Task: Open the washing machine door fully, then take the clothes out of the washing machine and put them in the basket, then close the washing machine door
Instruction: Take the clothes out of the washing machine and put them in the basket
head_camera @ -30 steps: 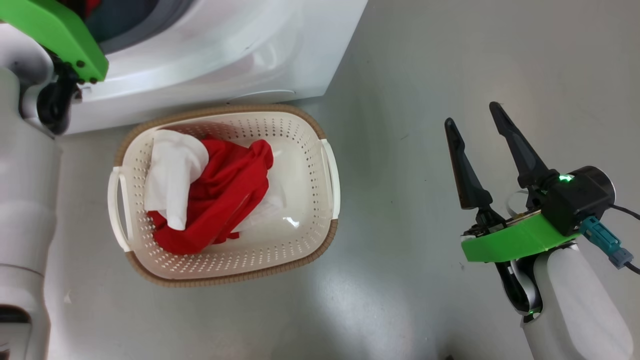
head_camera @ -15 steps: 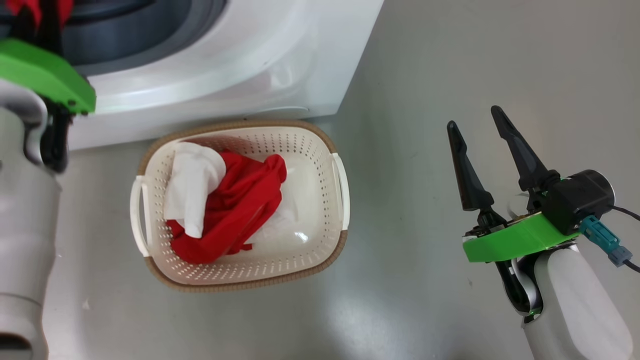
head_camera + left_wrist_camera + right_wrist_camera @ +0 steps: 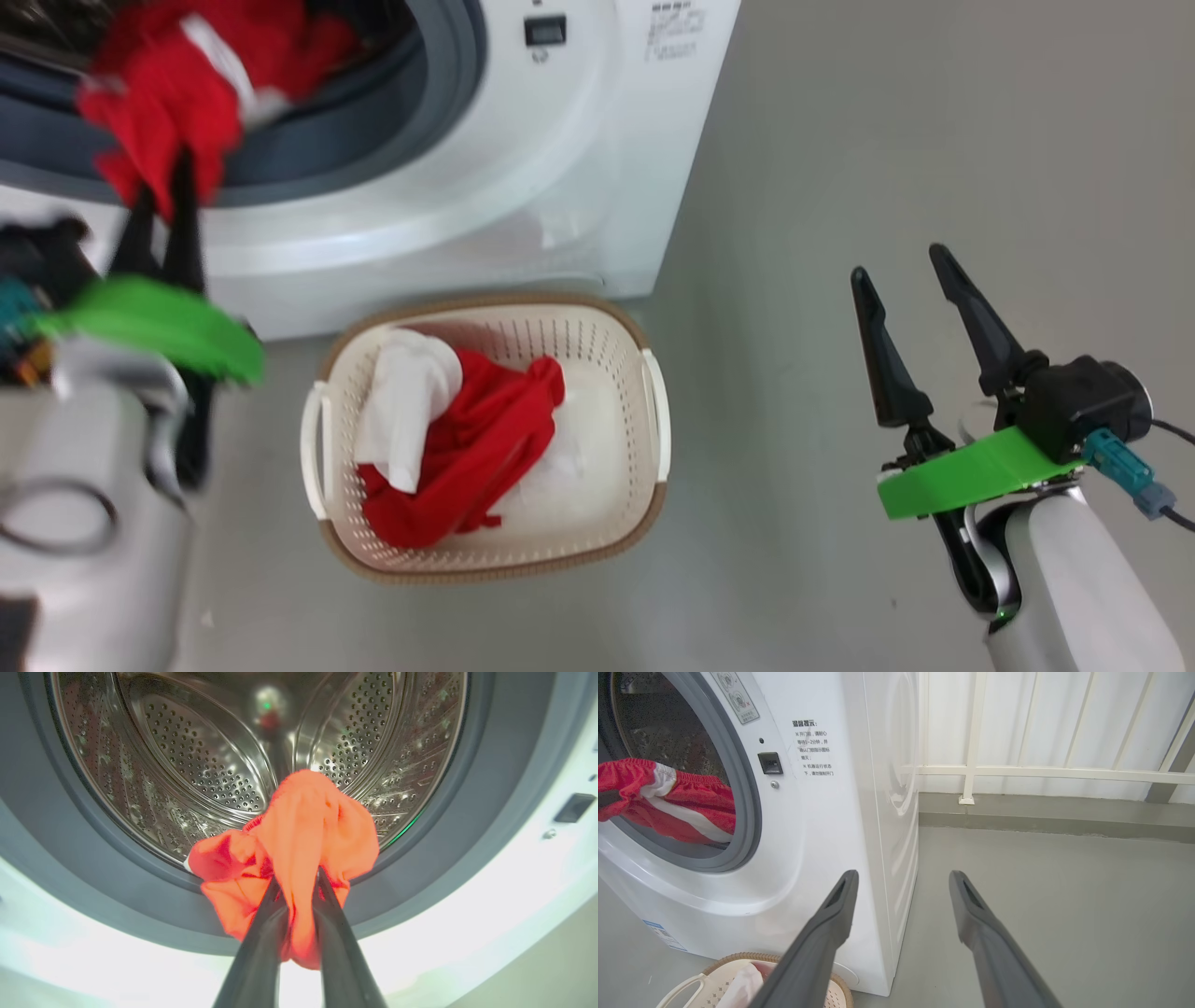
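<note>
Head view now higher: L gripper (image 3: 298,877) tight on clothes (image 3: 303,816), prob. lengthwise between jaws; R gripper (image 3: 898,263) apart.

Left end effector (image 3: 297,877) has drawn a red garment (image 3: 303,812) out — to the drum (image 3: 196,756) mouth.

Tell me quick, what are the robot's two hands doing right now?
Left gripper: shut on a red garment at the mouth of the washing machine.
Right gripper: open, holding nothing.
</note>
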